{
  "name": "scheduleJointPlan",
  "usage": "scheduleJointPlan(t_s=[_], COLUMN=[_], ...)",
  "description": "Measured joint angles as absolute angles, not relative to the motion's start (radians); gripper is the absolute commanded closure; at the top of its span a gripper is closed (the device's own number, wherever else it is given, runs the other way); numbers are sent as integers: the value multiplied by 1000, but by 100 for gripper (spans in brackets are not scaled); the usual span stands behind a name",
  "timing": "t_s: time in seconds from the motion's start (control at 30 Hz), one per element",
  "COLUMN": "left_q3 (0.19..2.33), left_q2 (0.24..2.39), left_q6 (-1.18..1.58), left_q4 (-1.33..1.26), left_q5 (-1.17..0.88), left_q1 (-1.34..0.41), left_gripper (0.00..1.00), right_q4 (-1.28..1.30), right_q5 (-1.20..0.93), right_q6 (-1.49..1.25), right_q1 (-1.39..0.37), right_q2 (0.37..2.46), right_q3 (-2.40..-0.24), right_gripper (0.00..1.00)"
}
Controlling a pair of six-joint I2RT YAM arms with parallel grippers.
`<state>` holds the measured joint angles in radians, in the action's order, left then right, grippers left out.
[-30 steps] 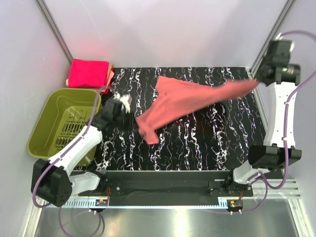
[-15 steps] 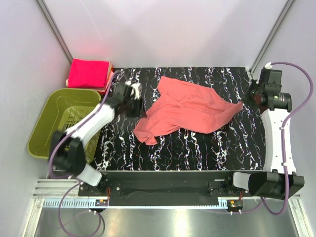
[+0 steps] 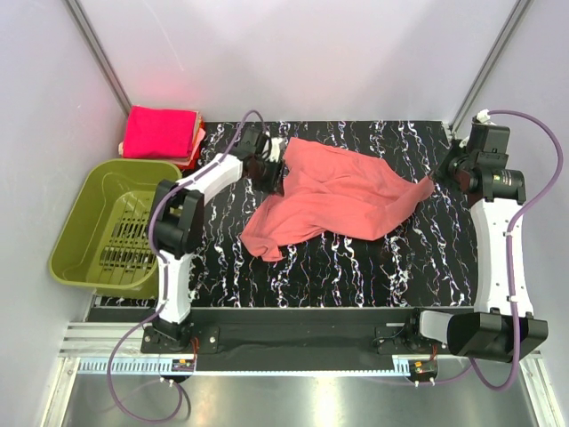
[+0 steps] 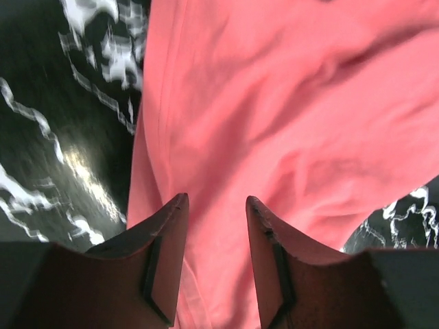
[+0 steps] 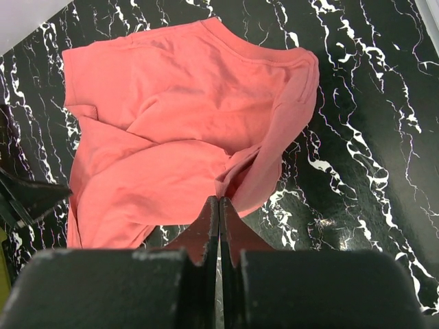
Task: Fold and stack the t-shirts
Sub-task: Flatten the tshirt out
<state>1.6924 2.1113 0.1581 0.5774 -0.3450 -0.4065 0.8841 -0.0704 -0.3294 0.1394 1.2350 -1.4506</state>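
**Salmon shirt rumpled mid-table, a gripper at either end**

The salmon t-shirt (image 3: 338, 191) lies crumpled across the middle of the black marbled table (image 3: 373, 267). The left gripper (image 4: 216, 201) hovers over its far-left edge, fingers spread and holding nothing. The right gripper (image 5: 219, 200) is off the shirt's right tip, pinched closed and empty. The folded magenta t-shirts (image 3: 160, 132) sit in the far-left corner, beyond the olive basket (image 3: 80, 222).

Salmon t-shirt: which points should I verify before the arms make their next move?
1. Left end effector open: ok.
2. Left end effector above the edge of the salmon t-shirt: ok.
3. Salmon t-shirt lying flat on the table: not ok, it is crumpled.
4. Right end effector open and ready to grasp: not ok, it is shut.
5. Cloth caught in the right end effector: cannot tell.
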Motion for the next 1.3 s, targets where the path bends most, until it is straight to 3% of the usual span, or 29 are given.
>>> scheduleJointPlan(t_s=[0.2,0.43,0.6,0.83,1.0,1.1,1.17,1.2,1.27,1.3], left_q3=[1403,1227,1132,1084,1084,1084,1084,1084,1085,1089], left_q2=[1882,1518,1544,1691,1742,1761,1765,1767,1768,1768], left_q6=[165,168,213,274,293,299,305,304,305,303], left_q4=[632,611,575,573,561,554,550,548,546,549], left_q5=[-313,-191,-94,16,101,147,168,179,200,204], left_q1=[-445,-704,-825,-885,-884,-884,-884,-885,-886,-885], left_gripper=[46,50,59,48,48,60,75,90,100,100], right_q4=[881,857,849,849,849,849,849,849,841,835], right_q5=[-76,-132,-152,-153,-152,-152,-152,-152,-152,-151], right_q6=[-347,-379,-392,-397,-398,-398,-398,-399,-401,-402], right_q1=[139,139,139,139,139,139,139,139,139,139], right_q2=[1255,1257,1243,1224,1220,1220,1220,1220,1220,1221], right_q3=[-1478,-1483,-1472,-1468,-1468,-1468,-1468,-1468,-1462,-1459], right_gripper=[100,100,100,100,100,100,100,100,100,100])
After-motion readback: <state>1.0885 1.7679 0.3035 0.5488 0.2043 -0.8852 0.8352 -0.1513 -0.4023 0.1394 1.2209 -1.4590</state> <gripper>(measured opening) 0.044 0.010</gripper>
